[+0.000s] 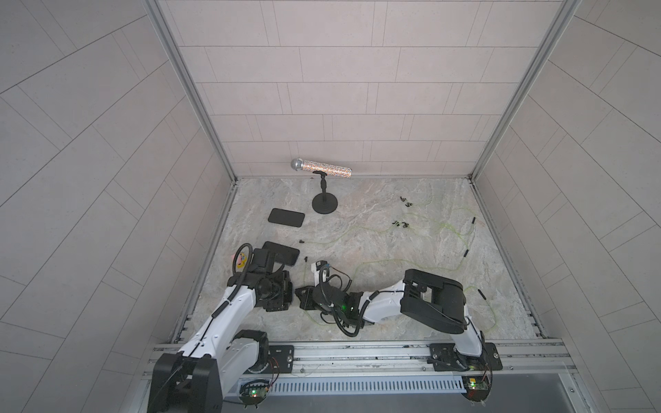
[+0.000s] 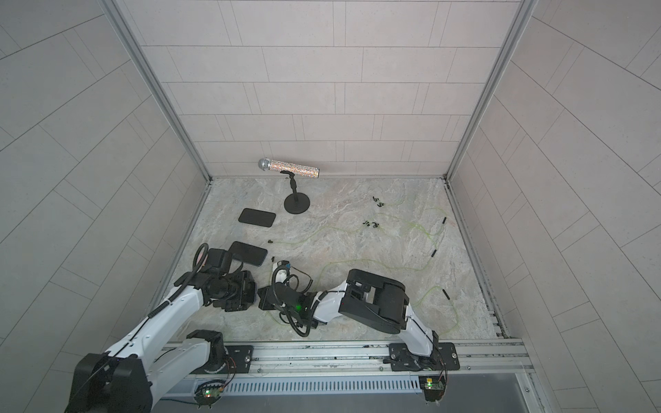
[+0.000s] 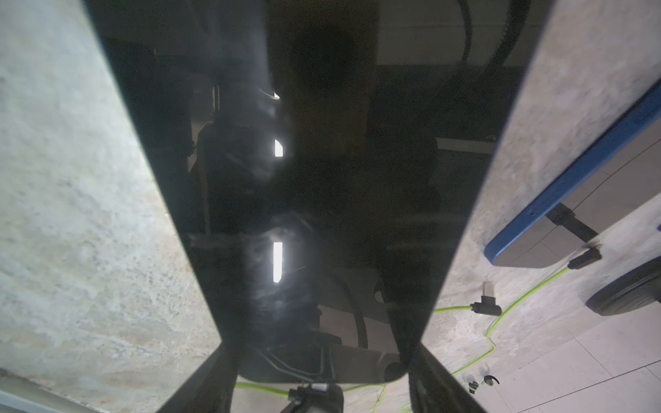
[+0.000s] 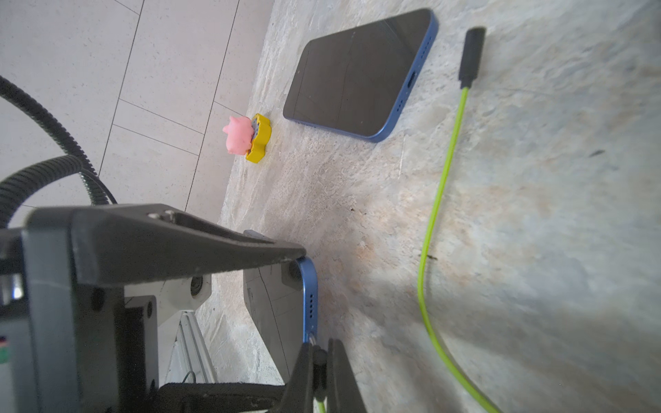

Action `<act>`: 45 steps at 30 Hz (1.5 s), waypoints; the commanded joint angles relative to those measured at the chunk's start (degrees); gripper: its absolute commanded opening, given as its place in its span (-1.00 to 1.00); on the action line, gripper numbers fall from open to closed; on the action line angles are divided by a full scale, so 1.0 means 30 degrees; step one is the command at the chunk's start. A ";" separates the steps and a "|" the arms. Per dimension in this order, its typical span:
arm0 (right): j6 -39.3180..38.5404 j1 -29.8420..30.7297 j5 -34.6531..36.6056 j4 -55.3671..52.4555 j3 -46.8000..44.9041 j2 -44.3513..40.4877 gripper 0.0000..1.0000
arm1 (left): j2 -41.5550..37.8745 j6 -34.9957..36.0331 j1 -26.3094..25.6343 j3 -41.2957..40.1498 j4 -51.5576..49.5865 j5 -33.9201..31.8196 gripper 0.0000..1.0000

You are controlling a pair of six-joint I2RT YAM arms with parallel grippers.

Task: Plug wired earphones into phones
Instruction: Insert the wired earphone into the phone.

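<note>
Marble table (image 1: 375,214): three phones (image 1: 286,217), tangled earphones (image 4: 443,186) uncountable; left gripper (image 3: 320,361), low, clamps one phone (image 3: 322,178); right gripper (image 4: 319,352), folded inward, pinches a plug (image 4: 321,360).

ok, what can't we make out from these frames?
- Plug seated or not: right wrist view, right tool covers it at the held phone's port.
- Held phone in both top views: hidden under the left arm.
- Earbuds: too small in top views to count.
- Left wrist view: held phone fills the middle, cut off by the top edge; only reflections show on it.
</note>
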 commanded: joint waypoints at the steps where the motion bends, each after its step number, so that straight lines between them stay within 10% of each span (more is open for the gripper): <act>1: 0.0368 -0.0018 -0.0095 0.0082 0.0418 0.0452 -1.00 | -0.0366 -0.0162 0.0006 -0.0116 -0.0079 0.0676 0.37; 30: 0.1566 -0.0425 -0.2665 0.2387 0.0954 0.1682 -1.00 | -0.0713 -0.0200 0.0006 -0.0149 0.0267 0.1116 0.32; 45: -0.0048 -0.0238 -0.1681 -0.2856 0.2170 0.0644 -1.00 | -0.0647 -0.0127 -0.0029 -0.0180 0.0377 0.1203 0.31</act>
